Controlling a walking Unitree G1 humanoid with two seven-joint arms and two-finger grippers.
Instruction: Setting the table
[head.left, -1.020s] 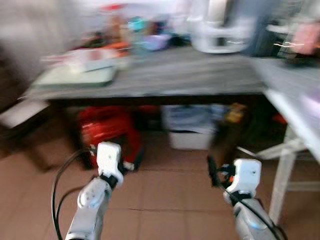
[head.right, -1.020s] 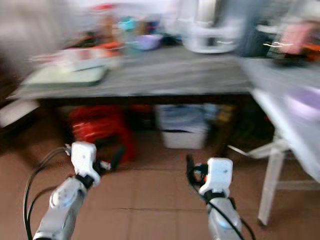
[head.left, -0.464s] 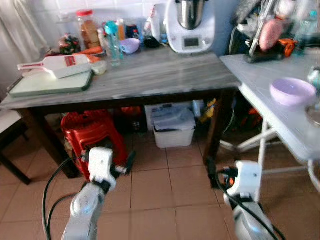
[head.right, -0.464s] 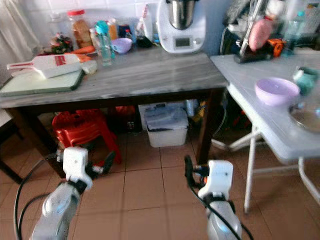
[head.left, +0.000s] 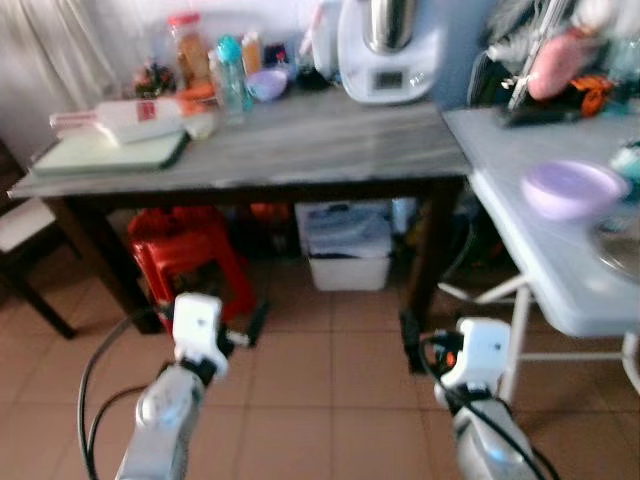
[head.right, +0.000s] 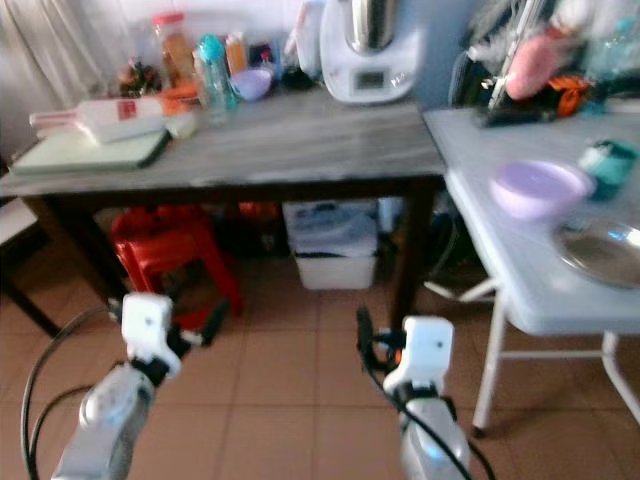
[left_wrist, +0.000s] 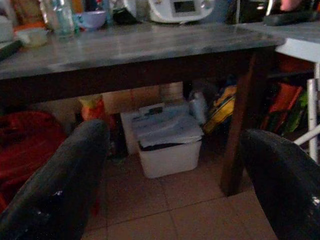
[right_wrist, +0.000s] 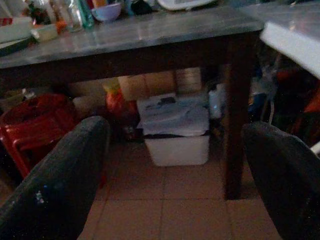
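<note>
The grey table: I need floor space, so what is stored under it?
Under the grey table stand a red stool and a white lidded bin. Items behind them are in shadow, unidentifiable.

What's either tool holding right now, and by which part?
Nothing. The left tool and right tool are both open with only floor and the white bin between their fingers, at about table-top height in front of the grey table.

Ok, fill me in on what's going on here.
The robot stands on the tiled floor facing a grey-topped table and a white table to its right. The left gripper and right gripper are held out at about table-top height in front of it, fingers apart, holding nothing. A purple bowl and a metal plate sit on the white table. Nothing is being handled.
</note>
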